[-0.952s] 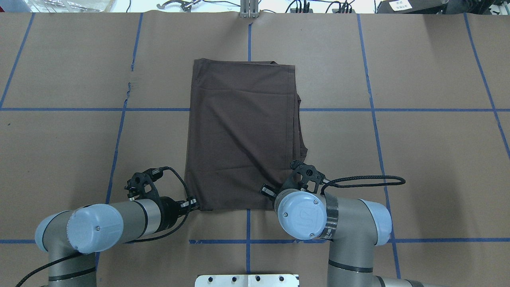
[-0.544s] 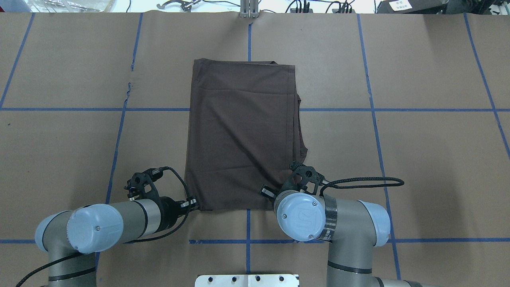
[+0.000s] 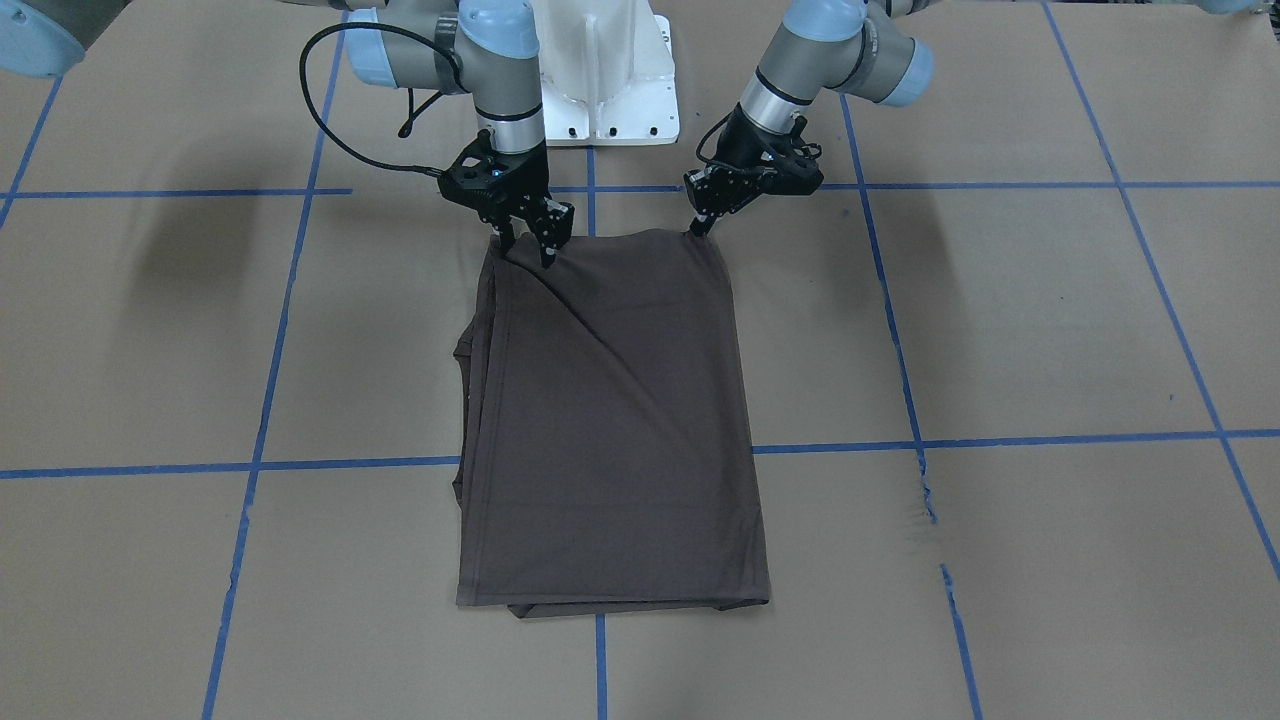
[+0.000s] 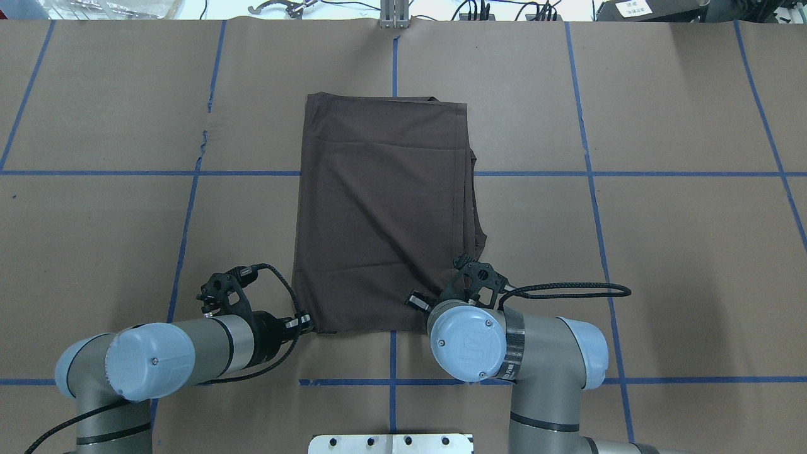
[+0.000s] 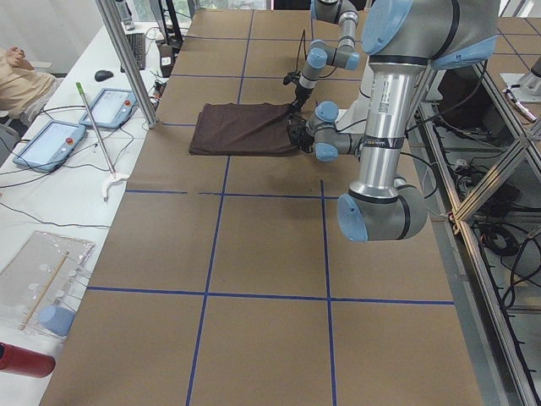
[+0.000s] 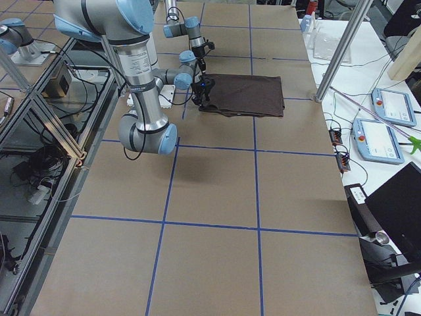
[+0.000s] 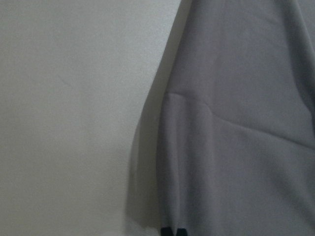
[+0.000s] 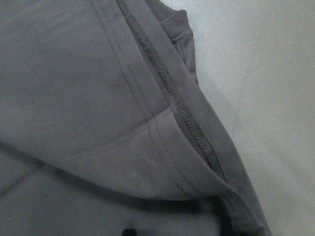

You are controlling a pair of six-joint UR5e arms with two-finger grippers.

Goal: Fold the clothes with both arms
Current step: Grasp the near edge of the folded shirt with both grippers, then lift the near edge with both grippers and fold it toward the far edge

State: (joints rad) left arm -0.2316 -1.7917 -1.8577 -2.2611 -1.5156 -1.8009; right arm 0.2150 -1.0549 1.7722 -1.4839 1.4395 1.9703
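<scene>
Work surface: a table (image 4: 662, 252) covered in brown paper and divided into rectangles by blue tape lines (image 4: 592, 173). The tape is broken in one line. Cables (image 4: 504, 9) lie past the far edge. Alongside, a white bench (image 5: 59, 194) carries two blue-framed tablets (image 5: 108, 106), a clear plastic tray (image 5: 42, 275) and a red cylinder (image 5: 21, 359). An aluminium post (image 5: 127, 59) stands at the table's edge. Lighting is bright and even, and shadows are soft.

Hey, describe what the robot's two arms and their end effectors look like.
Both the left arm and right arm are silver-grey jointed tubes with light blue caps. Black braided cables loop to the black two-finger left end effector and right end effector. Dark banded tape wraps the right arm.
</scene>
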